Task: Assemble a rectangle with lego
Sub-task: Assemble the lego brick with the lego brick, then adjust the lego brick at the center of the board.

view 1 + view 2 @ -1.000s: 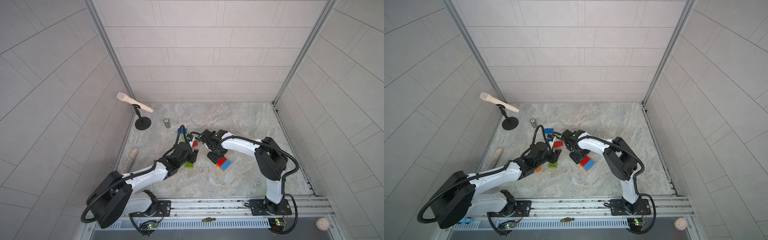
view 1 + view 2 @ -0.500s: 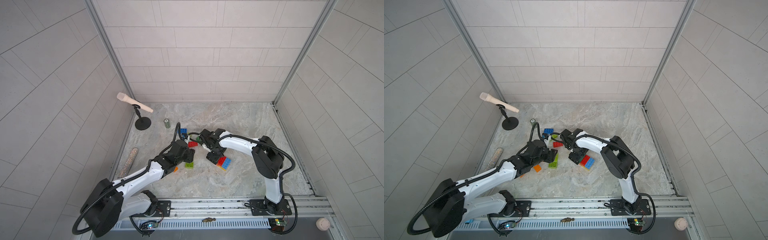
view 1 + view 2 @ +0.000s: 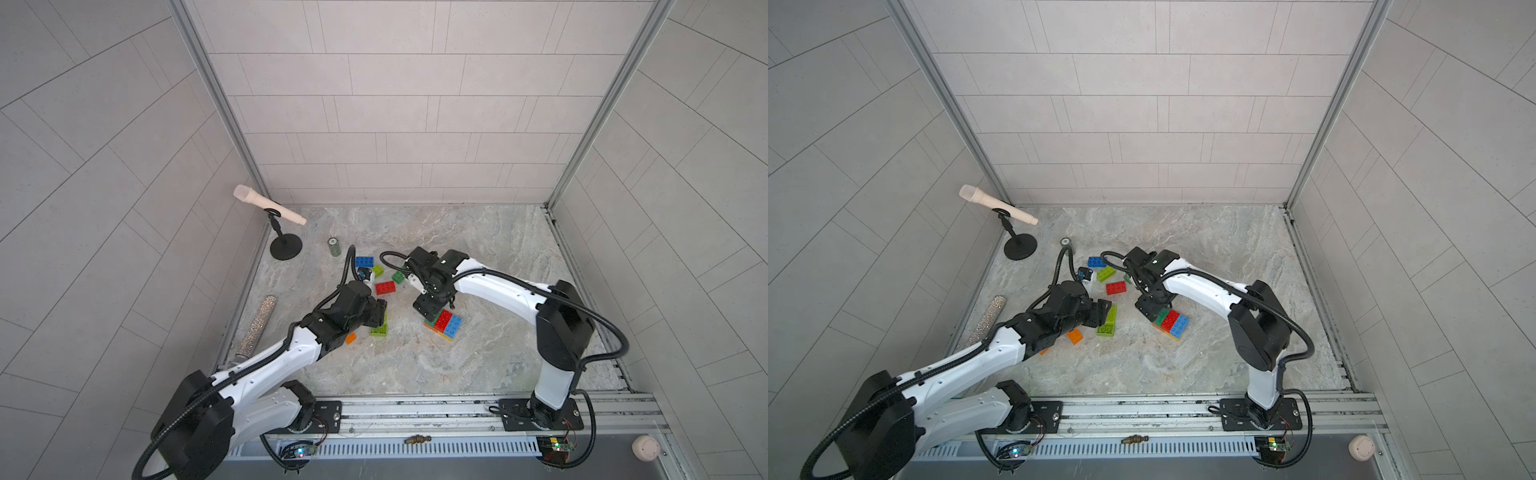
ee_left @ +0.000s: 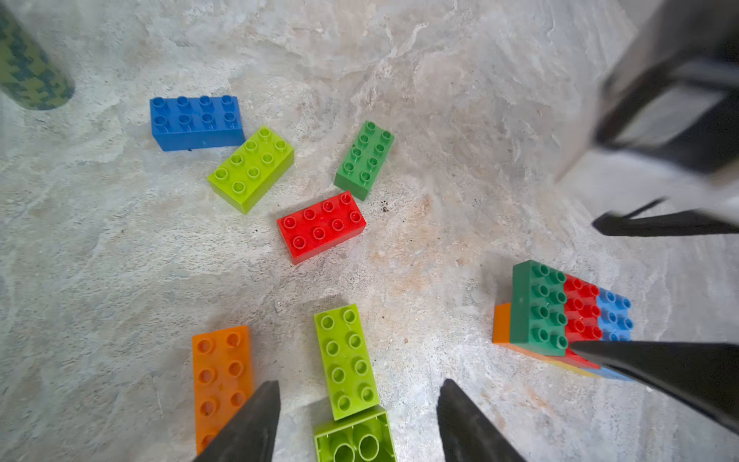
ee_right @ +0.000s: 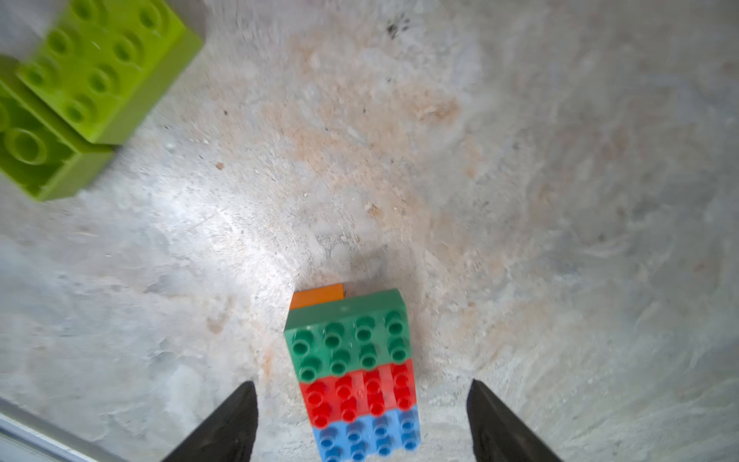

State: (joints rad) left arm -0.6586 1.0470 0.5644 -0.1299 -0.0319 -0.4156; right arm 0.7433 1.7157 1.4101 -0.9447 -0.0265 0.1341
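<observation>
Left wrist view, from the left: shows an orange brick flat on the table, then a lime brick studs up, its end against an upturned lime brick. Finds the left tool open, fingers either side of that lime pair (touching neither). Farther off, shows a blue brick, a second lime brick, a red brick and a green brick, all loose. At far right, shows the joined block: dark green, red and blue side by side over an orange layer. Right wrist view: finds the right tool open, straddling that block with gaps on both sides.
</observation>
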